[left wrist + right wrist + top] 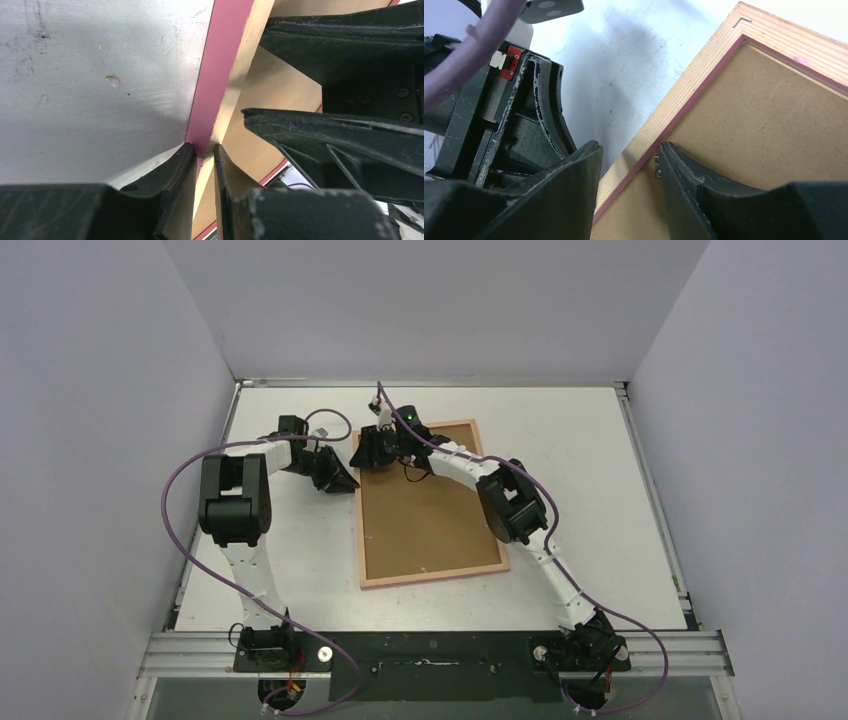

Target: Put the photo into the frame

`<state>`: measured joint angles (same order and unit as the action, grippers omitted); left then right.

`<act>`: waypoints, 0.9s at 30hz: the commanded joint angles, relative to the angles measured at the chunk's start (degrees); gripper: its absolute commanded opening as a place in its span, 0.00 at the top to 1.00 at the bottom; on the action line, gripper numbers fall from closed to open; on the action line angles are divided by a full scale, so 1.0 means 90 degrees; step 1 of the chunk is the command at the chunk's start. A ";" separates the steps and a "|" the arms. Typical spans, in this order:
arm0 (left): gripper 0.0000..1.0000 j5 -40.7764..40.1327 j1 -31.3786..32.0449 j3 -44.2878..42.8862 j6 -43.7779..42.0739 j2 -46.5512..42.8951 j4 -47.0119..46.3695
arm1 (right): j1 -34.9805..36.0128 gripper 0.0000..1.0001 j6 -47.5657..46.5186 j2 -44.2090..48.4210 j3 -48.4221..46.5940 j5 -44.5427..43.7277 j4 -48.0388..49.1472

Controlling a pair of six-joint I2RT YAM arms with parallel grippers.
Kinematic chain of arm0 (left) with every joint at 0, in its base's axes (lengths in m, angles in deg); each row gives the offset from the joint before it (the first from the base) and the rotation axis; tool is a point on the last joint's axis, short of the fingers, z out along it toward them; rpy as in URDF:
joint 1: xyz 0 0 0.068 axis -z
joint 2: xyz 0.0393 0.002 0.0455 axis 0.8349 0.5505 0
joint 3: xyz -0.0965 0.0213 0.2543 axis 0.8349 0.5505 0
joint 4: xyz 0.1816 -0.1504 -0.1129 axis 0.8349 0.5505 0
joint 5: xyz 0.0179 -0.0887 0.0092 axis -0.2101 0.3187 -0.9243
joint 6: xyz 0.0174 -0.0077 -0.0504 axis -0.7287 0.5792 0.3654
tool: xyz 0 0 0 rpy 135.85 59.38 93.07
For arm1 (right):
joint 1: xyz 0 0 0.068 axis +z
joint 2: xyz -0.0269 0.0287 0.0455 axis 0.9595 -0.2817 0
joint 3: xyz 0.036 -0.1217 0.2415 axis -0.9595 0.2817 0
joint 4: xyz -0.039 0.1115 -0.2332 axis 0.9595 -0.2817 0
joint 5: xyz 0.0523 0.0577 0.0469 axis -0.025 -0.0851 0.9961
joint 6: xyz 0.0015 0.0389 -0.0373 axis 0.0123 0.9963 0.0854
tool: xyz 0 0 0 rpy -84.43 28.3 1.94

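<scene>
A white table point(600, 490) holds 1 frame point(432, 576), lying back-up with its pale wood side showing and its long axis running from the arms' bases toward the far wall. 1 brown backing board point(425, 525) fills its opening. Both of the 2 grippers crowd the far-left corner. The left gripper point(205, 160) comes in from the frame's left, its fingers nearly together and apparently pinching the left rail, 1 finger on the pink outer edge and 1 on the board side. The right gripper point(630, 160) straddles the same rail, moderately open. Whether it grips or only hovers cannot be told. 1 small metal tab point(657, 167) sits beside its inner finger. 0 photos are in view, so the photo's whereabouts cannot be told. It may lie under the board.
</scene>
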<state>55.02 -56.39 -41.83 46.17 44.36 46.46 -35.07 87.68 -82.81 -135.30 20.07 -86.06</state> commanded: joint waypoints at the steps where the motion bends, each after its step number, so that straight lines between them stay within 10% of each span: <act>1: 0.84 -0.0687 0.0143 0.0061 -0.0291 0.0371 0.0261 | 0.0247 0.52 -0.0349 -0.0510 0.0385 0.0182 -0.0572; 27: 0.84 -0.0738 0.0123 -0.0045 -0.0324 0.0379 0.0373 | 0.0274 0.50 -0.0542 -0.0611 0.0533 0.1610 -0.0774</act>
<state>55.09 -56.26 -42.46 45.93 44.58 49.19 -35.69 82.94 -82.90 -133.20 28.83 -82.20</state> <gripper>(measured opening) 0.164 0.497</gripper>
